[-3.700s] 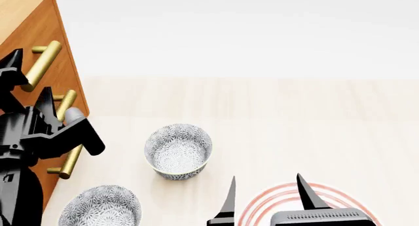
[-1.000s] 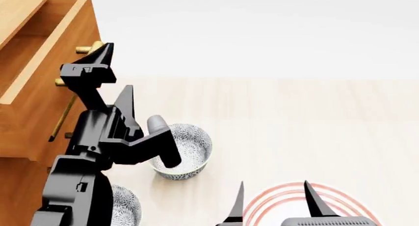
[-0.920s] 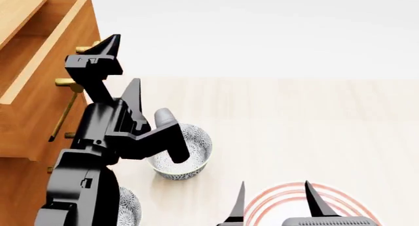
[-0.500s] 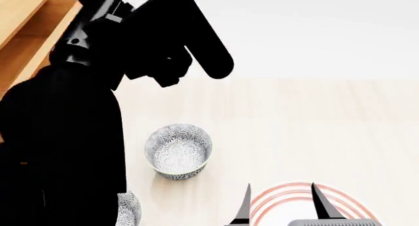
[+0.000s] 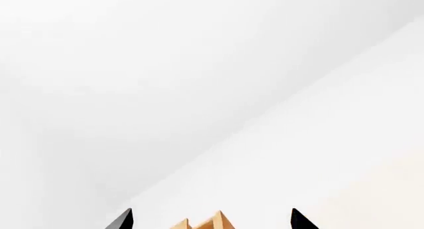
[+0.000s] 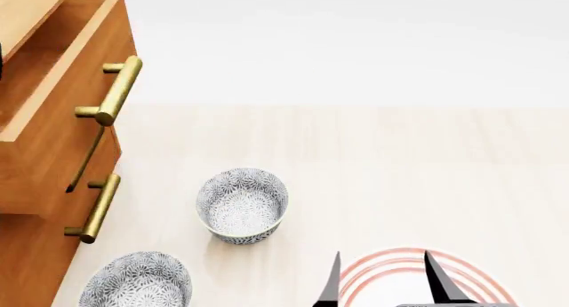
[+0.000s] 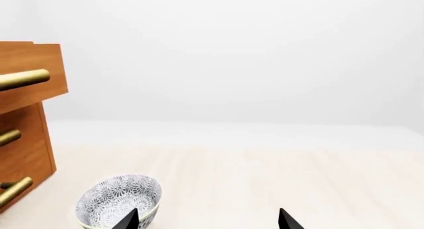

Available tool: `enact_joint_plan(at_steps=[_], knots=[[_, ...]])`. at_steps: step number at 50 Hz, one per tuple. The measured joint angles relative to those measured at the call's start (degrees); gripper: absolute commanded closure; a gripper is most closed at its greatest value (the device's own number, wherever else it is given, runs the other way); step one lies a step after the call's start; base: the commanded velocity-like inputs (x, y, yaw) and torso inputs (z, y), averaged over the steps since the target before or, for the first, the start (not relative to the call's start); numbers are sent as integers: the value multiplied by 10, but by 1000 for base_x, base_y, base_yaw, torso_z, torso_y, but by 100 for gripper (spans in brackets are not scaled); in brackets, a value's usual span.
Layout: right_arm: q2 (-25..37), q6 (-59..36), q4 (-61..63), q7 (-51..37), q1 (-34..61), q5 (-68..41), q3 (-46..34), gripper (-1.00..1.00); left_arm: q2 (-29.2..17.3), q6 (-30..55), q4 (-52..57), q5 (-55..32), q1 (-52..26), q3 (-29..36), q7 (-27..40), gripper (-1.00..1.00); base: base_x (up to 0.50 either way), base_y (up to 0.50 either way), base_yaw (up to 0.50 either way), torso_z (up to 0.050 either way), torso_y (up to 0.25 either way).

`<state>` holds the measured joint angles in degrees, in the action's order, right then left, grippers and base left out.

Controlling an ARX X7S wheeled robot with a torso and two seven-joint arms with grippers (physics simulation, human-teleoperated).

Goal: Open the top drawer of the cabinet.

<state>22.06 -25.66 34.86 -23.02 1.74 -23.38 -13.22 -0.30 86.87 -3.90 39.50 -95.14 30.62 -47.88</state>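
The top drawer point(image 6: 62, 100) of the orange-brown cabinet point(image 6: 26, 254) stands pulled out at the head view's left, its brass bar handle point(image 6: 117, 90) free; it also shows in the right wrist view point(image 7: 33, 80). My left gripper point(image 5: 210, 220) is out of the head view; its wrist view shows its two tips wide apart, empty, facing white wall with a wooden corner point(image 5: 213, 223) between them. My right gripper point(image 6: 384, 280) is open and empty low at the head view's bottom, and open in its own view point(image 7: 208, 220).
Two patterned bowls sit on the pale floor: one point(image 6: 242, 204) right of the cabinet, one point(image 6: 135, 280) near its base. A red-ringed plate point(image 6: 391, 270) lies under my right gripper. The lower drawers' handles point(image 6: 98, 207) stick out.
The top drawer went from shut to pulled out. My left arm let go of the handle, rose across the view and left the head view. My right gripper shifted slightly right.
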Motion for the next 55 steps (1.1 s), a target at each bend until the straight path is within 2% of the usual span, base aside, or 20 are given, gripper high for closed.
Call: enact_joint_plan(at_steps=[11,19,37,55], knots=[[0,-10,3,-6,9,2,-7,-100,1,-33,-234,-189,-117,-95,165,-100,0,0,0,0,0],[2,-6,3,-7,5,2,-6,-100,-4,-53,-330,-276,-147,-140,251,-100,0,0,0,0,0],[2,8,-9,-6,-2,1,-6,-100,-6,-150,-523,-367,-157,-240,387,-100,0,0,0,0,0],[4,17,-17,-5,-9,1,-8,-100,-14,-244,-666,-414,-150,-291,458,-100,0,0,0,0,0]])
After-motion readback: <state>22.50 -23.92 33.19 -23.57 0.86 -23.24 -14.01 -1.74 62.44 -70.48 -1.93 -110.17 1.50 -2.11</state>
